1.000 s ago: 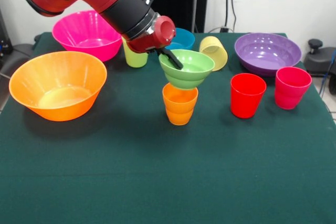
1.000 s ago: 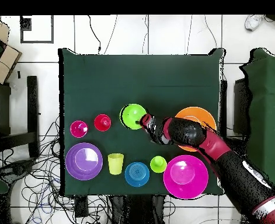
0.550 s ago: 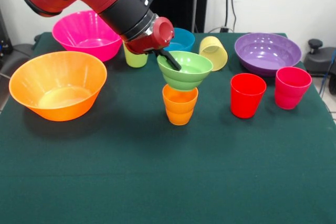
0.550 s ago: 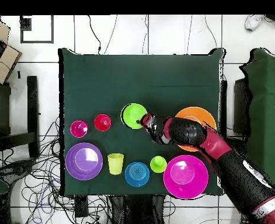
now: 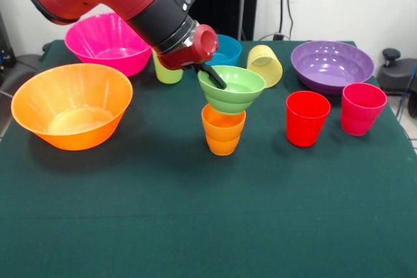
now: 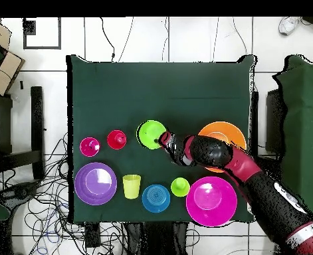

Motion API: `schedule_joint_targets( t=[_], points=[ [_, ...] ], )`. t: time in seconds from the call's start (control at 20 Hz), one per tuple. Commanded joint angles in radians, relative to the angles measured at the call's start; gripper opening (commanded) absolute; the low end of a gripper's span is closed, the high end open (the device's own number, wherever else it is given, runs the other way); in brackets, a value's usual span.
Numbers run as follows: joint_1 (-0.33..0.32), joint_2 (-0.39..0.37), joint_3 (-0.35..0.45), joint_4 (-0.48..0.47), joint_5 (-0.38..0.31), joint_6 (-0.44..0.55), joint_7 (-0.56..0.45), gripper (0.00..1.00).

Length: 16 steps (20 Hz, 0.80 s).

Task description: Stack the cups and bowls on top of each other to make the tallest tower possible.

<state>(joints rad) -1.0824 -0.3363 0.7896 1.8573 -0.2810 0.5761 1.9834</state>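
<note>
Gripper (image 5: 214, 76) pinches the small light green bowl (image 5: 233, 89) rim above the orange ribbed cup (image 5: 223, 129)

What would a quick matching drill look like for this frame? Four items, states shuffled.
Items:
1. small light green bowl
2. pale yellow cup
3. red cup
4. small blue bowl

States:
A. tipped over on the cloth
B. held at the rim by the gripper, over the orange ribbed cup
C. upright, beside the pink-red cup
D. on the cloth behind the arm, partly hidden

Pairs: 1-B, 2-A, 3-C, 4-D
</note>
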Motion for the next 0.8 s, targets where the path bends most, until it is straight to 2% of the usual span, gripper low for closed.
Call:
schedule_joint_targets(
  t=[0.05,0.8],
  points=[
    [0.025,0.038,-0.048,-0.085,-0.083,-0.028,-0.090,0.00],
    [0.025,0.054,-0.049,-0.109,-0.096,-0.030,-0.103,0.00]
  ],
)
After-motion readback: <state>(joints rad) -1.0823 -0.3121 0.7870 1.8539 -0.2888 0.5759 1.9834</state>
